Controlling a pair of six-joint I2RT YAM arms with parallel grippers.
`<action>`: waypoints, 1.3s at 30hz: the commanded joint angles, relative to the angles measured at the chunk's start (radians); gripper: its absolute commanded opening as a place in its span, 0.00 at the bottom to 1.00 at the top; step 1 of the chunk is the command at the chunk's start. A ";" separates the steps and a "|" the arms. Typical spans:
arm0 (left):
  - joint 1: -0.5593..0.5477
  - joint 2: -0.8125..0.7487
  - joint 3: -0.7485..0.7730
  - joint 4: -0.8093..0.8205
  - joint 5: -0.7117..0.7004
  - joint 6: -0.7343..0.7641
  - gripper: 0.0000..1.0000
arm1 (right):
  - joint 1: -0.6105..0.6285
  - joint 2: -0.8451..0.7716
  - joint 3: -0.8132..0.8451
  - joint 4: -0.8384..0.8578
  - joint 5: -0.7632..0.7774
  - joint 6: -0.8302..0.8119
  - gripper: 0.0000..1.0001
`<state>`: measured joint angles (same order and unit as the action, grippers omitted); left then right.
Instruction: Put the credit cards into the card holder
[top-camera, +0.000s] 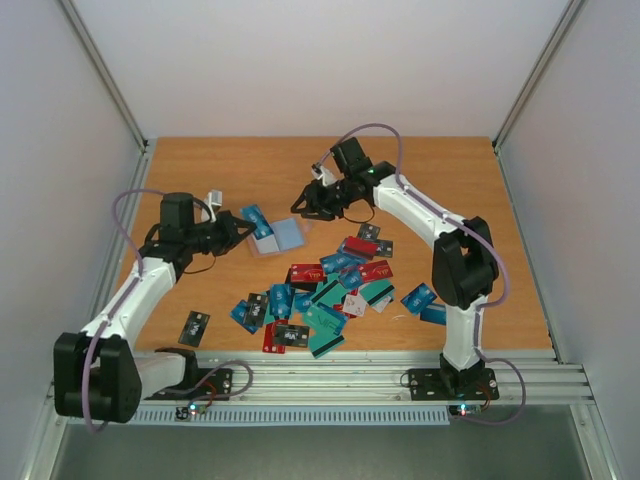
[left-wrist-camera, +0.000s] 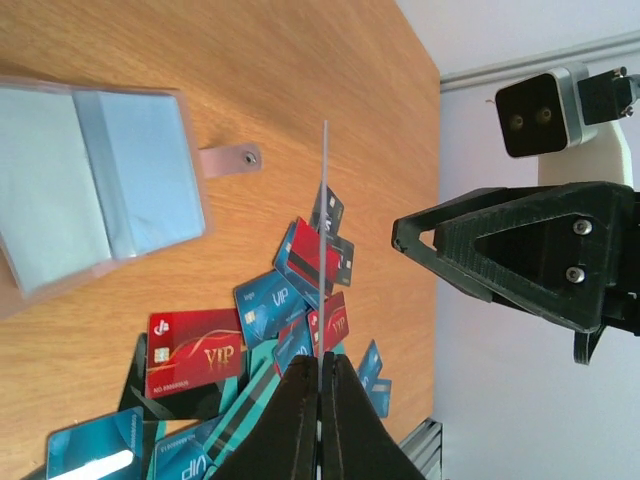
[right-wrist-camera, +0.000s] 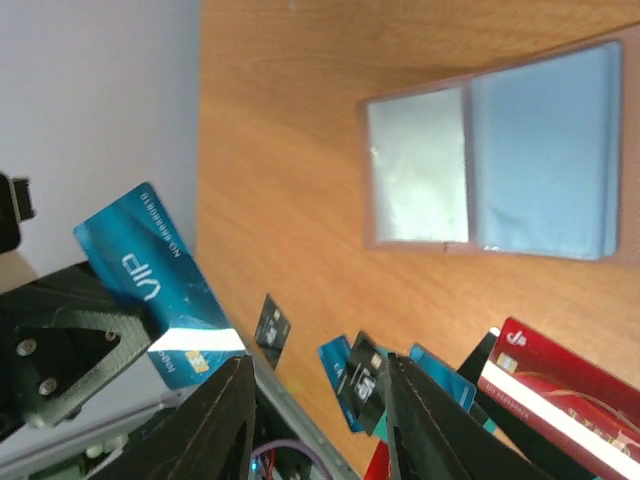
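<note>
left gripper (left-wrist-camera: 320, 368): closest to the left wrist lens, fingers pinched tight on a blue card (left-wrist-camera: 323, 200), which shows there only as a thin upright line, edge-on.
blue card, face: readable only from the right wrist, teal-blue with "VIP" on it, tilted and raised off the wood.
card holder (top-camera: 286, 236): lies open and flat, pale blue pockets up, just right of the held card in the top view; whether the two touch, I cannot tell.
strap (left-wrist-camera: 232, 160): a tan tab with a snap sticks out from the holder's side, clear only from the left wrist.
right gripper (right-wrist-camera: 320, 365): fingers apart, nothing between them, hanging just beyond the holder and facing the left gripper.
credit cards (top-camera: 325, 290): loose heap between the holder and the front edge; one lone card (top-camera: 195, 327) sits apart, front-left.
table (top-camera: 430, 170): bare wood across the whole back strip and the right rear corner.
edges: white walls (top-camera: 60, 150) close off left, right and back; a metal rail (top-camera: 380, 375) runs along the front.
</note>
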<state>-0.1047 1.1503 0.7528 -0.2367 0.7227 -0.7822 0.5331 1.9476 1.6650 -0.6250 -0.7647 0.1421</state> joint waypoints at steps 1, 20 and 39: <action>0.025 0.066 -0.016 0.147 0.038 0.015 0.00 | 0.030 0.057 0.101 -0.078 0.108 -0.004 0.35; 0.026 0.527 0.054 0.427 0.152 0.046 0.00 | 0.054 0.362 0.356 -0.164 0.075 -0.072 0.29; 0.026 0.534 0.037 0.289 0.084 0.240 0.00 | -0.031 0.539 0.437 -0.242 0.074 -0.125 0.24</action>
<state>-0.0841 1.7092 0.8108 0.0803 0.8352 -0.6426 0.5262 2.4519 2.0724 -0.8307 -0.6876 0.0433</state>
